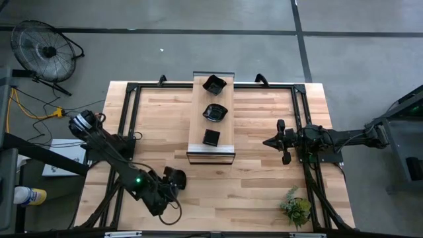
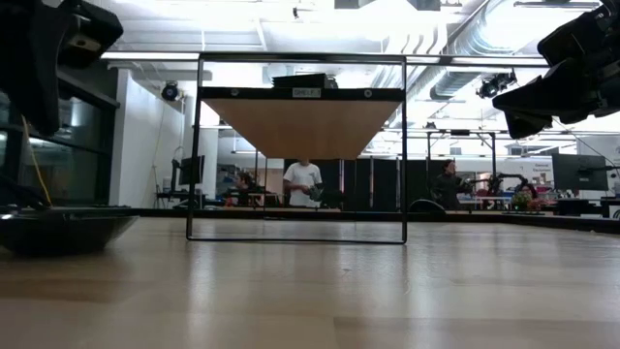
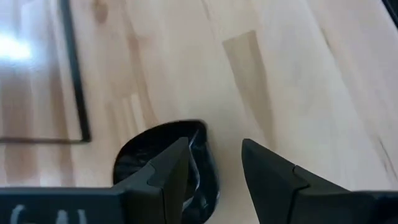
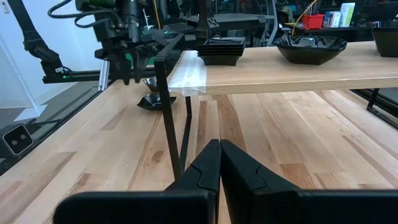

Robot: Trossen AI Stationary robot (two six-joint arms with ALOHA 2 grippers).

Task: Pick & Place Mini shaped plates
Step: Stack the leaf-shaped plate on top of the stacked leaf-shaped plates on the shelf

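Near the front left of the table [image 1: 251, 192], the left pincer [image 3: 214, 165] is seen lowered over a small round black plate [image 3: 140, 158]. Its fingers are parted, both still in the air above the plate; the rim is not yet gripped. On the raised wooden shelf [image 1: 198, 129] at the table's middle, three more black plates [image 1: 215, 113] are lined up in a row. Over the right side, the right pincer [image 4: 219, 163] is held shut and empty.
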